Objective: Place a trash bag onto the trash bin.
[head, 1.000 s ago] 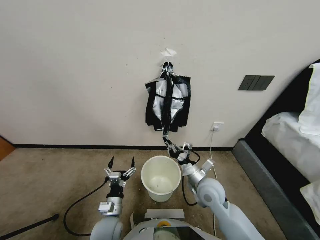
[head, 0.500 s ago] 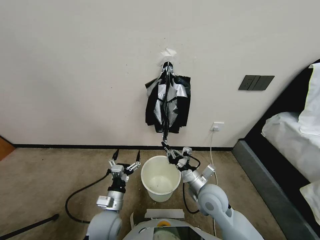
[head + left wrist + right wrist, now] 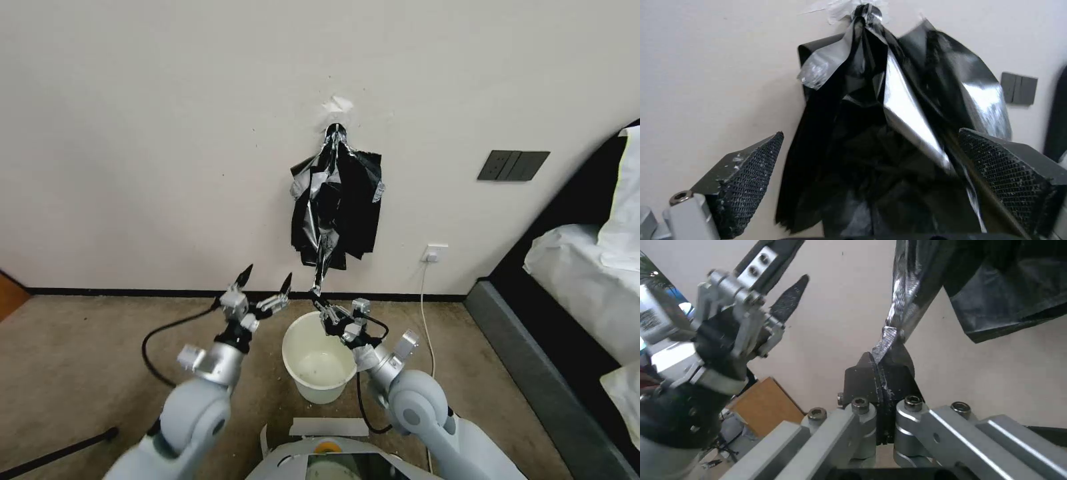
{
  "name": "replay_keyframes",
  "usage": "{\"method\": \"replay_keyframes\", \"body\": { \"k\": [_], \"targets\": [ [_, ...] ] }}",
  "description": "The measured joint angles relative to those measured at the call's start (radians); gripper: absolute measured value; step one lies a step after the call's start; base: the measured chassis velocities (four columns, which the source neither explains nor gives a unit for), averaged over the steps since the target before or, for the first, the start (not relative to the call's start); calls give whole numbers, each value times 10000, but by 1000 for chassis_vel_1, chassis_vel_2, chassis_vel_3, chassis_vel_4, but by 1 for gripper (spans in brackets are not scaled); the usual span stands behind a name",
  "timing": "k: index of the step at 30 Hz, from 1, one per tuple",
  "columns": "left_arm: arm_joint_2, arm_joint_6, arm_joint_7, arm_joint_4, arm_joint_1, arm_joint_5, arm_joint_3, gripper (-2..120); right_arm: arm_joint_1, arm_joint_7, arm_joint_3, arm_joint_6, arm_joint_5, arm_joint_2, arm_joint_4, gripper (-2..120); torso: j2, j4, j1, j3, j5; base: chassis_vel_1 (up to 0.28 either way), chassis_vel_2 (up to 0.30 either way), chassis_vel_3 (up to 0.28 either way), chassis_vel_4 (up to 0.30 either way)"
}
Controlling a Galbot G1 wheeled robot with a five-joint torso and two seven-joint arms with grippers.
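A bundle of black bags [image 3: 347, 200] hangs from a hook on the wall. One thin, glossy trash bag [image 3: 325, 257] is drawn down out of it as a stretched strand. My right gripper [image 3: 317, 300] is shut on the strand's lower tip, just above the far rim of the cream-white trash bin [image 3: 288, 341]; the pinched tip [image 3: 882, 340] sits between the closed fingers [image 3: 862, 373]. My left gripper [image 3: 267, 279] stands open, raised left of the strand and above the bin's left rim. Beyond its spread fingers [image 3: 751, 180], the bag [image 3: 889, 133] hangs.
A bed [image 3: 587, 260] with a dark frame [image 3: 533, 360] stands on the right. A wall socket [image 3: 435, 252] with a white cable is behind the bin, and a switch panel [image 3: 512, 165] is higher up. A black cable [image 3: 155, 333] loops over the carpet on the left.
My left gripper rose and swung right, toward the hanging strand. My right gripper shifted left along the bin's far rim, still holding the bag's tip. The bag's front sheet crumpled darker.
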State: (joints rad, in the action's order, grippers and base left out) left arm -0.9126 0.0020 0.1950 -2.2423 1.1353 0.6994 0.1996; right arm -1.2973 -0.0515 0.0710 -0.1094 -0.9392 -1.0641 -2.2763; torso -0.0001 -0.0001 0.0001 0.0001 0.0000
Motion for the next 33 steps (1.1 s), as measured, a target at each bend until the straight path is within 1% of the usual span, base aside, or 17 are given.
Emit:
{"method": "replay_keyframes", "body": {
  "k": [1,2,3,6,7,11,14,15,17,19,21,23,25,27,30,31,33],
  "targets": [
    [49,86,88,105,-321,246,-178,100,3,-30,62,0,-38,26,-7,0,0,0,0,0,0,0,0,0,0],
    [114,253,290,349,-1104,809,-662,100,5,-112,177,3,-120,69,-12,0,0,3,0,0,0,0,0,0,0],
    [114,253,290,349,-1104,809,-662,100,5,-112,177,3,-120,69,-12,0,0,3,0,0,0,0,0,0,0],
    [1,460,518,741,-2399,1636,-1530,99,-27,-149,411,12,-267,185,-35,0,0,0,0,0,1,0,0,0,0],
    [1,460,518,741,-2399,1636,-1530,99,-27,-149,411,12,-267,185,-35,0,0,0,0,0,1,0,0,0,0],
    [-278,617,707,1049,-3204,1944,-2126,89,-36,-148,502,16,-318,266,-57,0,0,1,0,1,1,0,0,0,0],
    [-570,750,771,1430,-3664,1855,-2327,76,-11,-147,550,16,-338,282,-70,0,0,3,0,0,1,0,0,0,0],
    [-570,750,771,1430,-3664,1855,-2327,76,-11,-147,550,16,-338,282,-70,0,0,3,0,0,1,0,0,0,0],
    [-738,821,789,1710,-3972,1815,-2467,66,-15,-147,588,16,-355,290,-76,0,0,2,0,0,0,0,0,0,0],
    [-753,829,788,1732,-4004,1811,-2484,64,-17,-147,591,17,-358,294,-77,0,0,2,-1,0,1,0,0,0,0],
    [-899,925,791,1872,-4226,1755,-2529,52,-23,-151,610,18,-383,305,-106,0,0,1,0,0,1,0,0,0,0],
    [-935,945,801,1905,-4261,1753,-2541,48,-25,-156,612,18,-392,303,-117,0,0,2,-1,0,1,0,0,0,0],
    [-966,968,829,1963,-4343,1739,-2644,37,-35,-160,620,18,-405,288,-147,0,0,2,-1,0,0,0,0,0,0],
    [-964,968,843,1963,-4361,1733,-2672,33,-40,-162,624,18,-407,285,-161,0,0,2,-1,0,0,0,0,0,0],
    [-989,969,949,1954,-4375,1734,-2717,19,-44,-171,648,18,-417,283,-175,0,0,3,-1,-1,0,0,0,0,0],
    [-989,969,949,1954,-4375,1734,-2717,19,-44,-171,648,18,-417,283,-175,0,0,3,-1,-1,0,0,0,0,0],
    [-1024,976,1057,1952,-4376,1752,-2757,9,-41,-183,668,18,-445,288,-199,0,0,2,-1,-1,0,0,0,0,0]
  ]
}}
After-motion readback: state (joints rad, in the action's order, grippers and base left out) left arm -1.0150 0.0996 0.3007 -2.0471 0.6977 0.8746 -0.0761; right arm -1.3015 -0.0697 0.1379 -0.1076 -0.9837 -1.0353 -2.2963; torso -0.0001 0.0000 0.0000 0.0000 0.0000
